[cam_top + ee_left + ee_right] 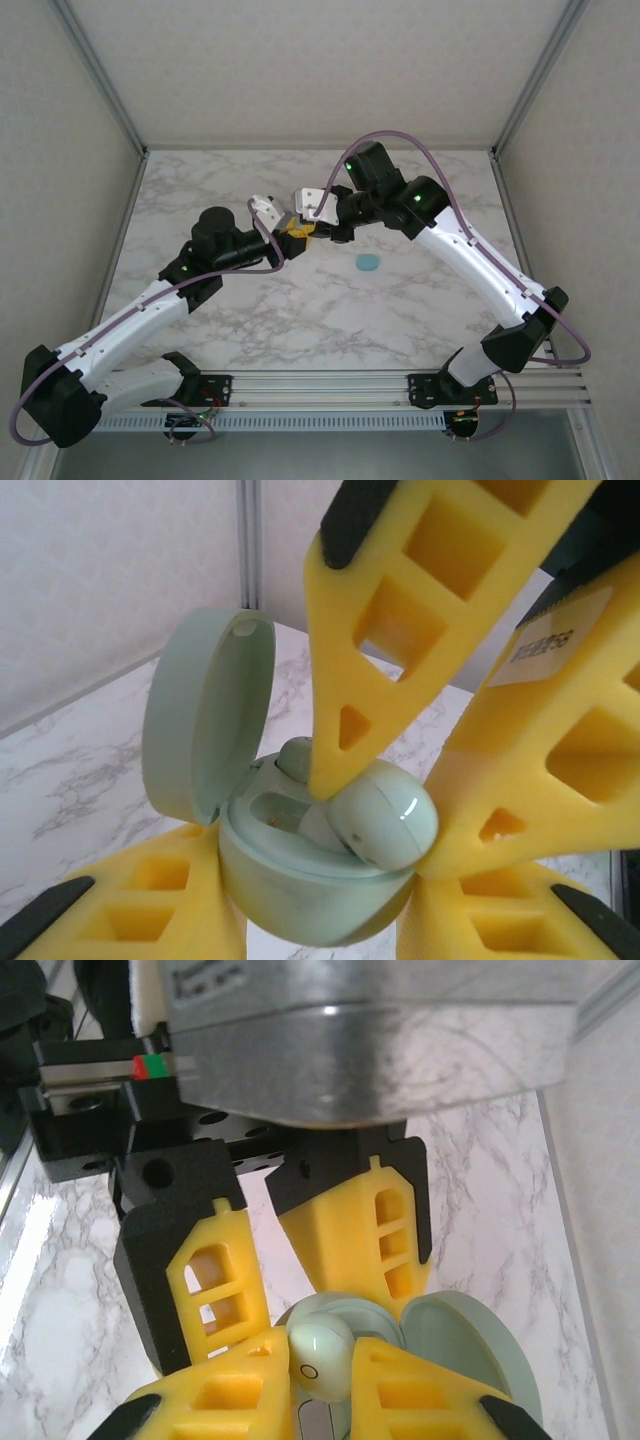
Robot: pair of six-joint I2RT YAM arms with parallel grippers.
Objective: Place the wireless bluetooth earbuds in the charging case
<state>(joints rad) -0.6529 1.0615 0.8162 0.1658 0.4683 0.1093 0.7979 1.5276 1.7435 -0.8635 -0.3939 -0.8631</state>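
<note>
Seating a pale green earbud [385, 825], we pinch it in our right hand [322, 1360] at the mouth of the open charging case [205, 720], which our left hand [318, 905] clamps over the table [420, 300]. Next, we judge, it needs pressing squarely into its well, then releasing.

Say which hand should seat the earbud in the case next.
Right. The right hand pinches the pale green earbud at the mouth of the open charging case, while the left hand clamps the case underneath. The right likely only needs to push in and release.
</note>
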